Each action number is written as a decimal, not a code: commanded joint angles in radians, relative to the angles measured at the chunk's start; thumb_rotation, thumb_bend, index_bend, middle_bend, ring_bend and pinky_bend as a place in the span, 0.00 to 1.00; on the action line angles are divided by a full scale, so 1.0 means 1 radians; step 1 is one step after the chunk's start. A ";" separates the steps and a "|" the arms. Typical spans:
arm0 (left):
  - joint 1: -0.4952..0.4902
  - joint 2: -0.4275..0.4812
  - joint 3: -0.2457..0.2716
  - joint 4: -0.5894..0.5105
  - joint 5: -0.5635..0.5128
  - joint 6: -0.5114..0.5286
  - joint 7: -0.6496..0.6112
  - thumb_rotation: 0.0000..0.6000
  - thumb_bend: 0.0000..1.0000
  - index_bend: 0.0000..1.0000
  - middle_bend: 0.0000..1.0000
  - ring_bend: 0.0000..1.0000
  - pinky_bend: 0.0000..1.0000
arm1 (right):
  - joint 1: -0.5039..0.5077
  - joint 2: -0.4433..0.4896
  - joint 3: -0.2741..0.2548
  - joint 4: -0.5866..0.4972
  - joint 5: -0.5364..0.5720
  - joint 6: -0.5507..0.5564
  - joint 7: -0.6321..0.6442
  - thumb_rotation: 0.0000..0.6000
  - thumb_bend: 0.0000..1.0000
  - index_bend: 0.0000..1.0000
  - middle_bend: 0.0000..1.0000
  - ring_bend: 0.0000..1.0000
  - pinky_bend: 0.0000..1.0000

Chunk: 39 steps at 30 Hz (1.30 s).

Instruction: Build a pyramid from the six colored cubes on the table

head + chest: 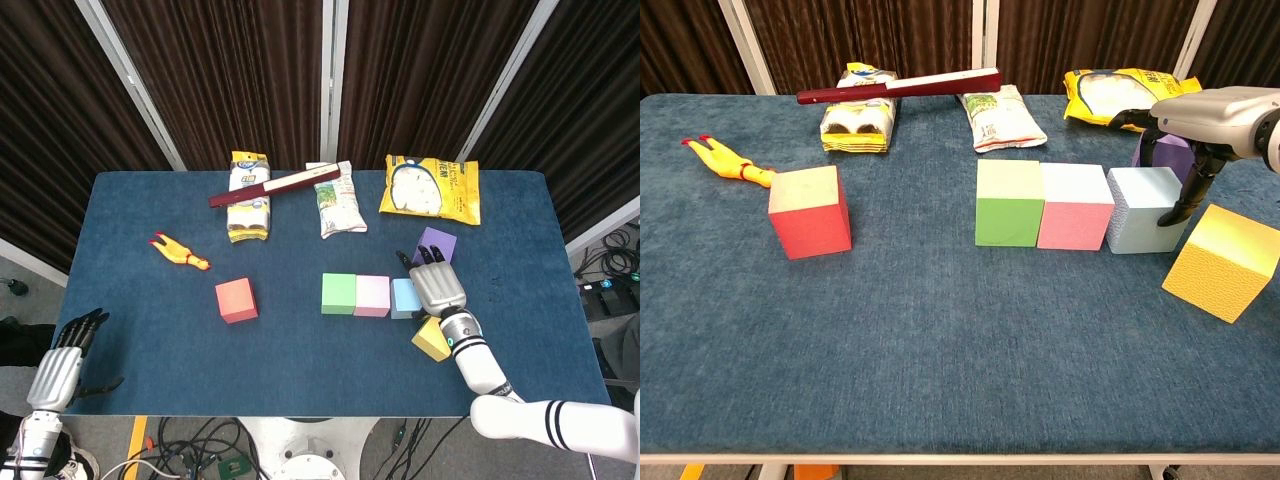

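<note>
We see foam-looking cubes with grainy faces on the blue felt worktop (pixel 940 360): green cube (pixel 1008 203), pink cube (pixel 1074 206), light-blue cube (pixel 1143 209) touching in a row. Right hand (pixel 1200 120) hovers spread, holding nothing; left hand (pixel 62 358) spread over the worktop's near-left corner.

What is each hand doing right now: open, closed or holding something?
Left hand: open, over the table's near-left corner, holding nothing.
Right hand: open, fingers spread just right of the light blue cube, holding nothing.

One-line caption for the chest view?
Green, pink and blue cubes in a row; right hand open just right of the blue.
</note>
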 commanded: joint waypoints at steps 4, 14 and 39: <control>0.000 0.000 0.000 0.001 0.001 0.001 -0.001 1.00 0.00 0.09 0.03 0.00 0.04 | -0.011 -0.010 -0.001 0.014 -0.024 0.003 0.024 1.00 0.00 0.00 0.51 0.04 0.00; 0.000 -0.002 0.002 0.002 0.003 0.000 -0.002 1.00 0.00 0.09 0.03 0.00 0.04 | -0.025 -0.010 0.002 0.007 -0.032 0.009 0.046 1.00 0.00 0.00 0.56 0.05 0.00; 0.001 -0.001 0.003 0.003 0.002 0.000 -0.004 1.00 0.00 0.09 0.03 0.00 0.04 | -0.029 -0.046 0.019 0.030 -0.051 0.007 0.061 1.00 0.00 0.00 0.57 0.07 0.00</control>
